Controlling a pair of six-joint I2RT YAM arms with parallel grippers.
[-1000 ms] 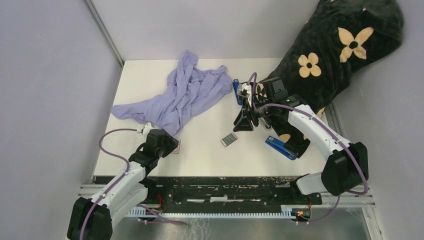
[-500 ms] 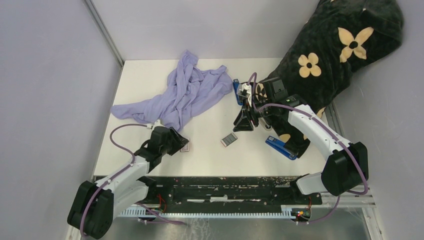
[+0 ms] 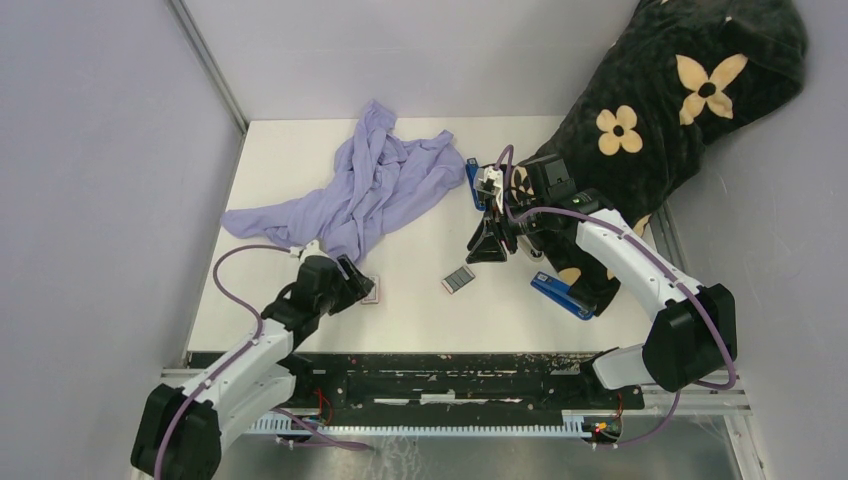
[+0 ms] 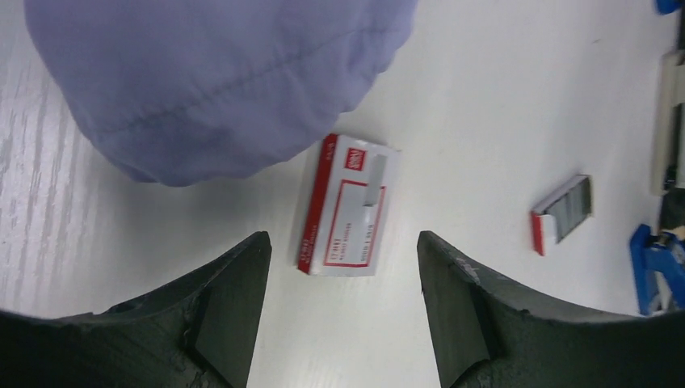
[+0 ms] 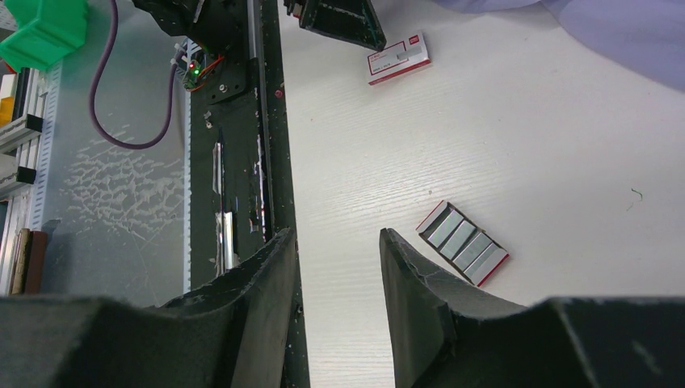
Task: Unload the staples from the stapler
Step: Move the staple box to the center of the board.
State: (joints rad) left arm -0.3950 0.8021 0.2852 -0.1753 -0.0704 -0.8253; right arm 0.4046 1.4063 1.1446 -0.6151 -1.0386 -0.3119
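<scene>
Sitting loose already — ribbed silver-grey staples (image 5: 463, 242) fill an open red tray (image 5: 493, 268) mid-tabletop (image 3: 420, 250).
Right fingers (image 5: 242, 323) stand narrowly apart, empty; left fingers (image 4: 226, 307) gape wide over the red-and-white cardboard box (image 4: 347, 206). Best to pin the blue plastic stapler (image 3: 563, 295) before pulling strips — whether its magazine holds any is too small to tell.
</scene>
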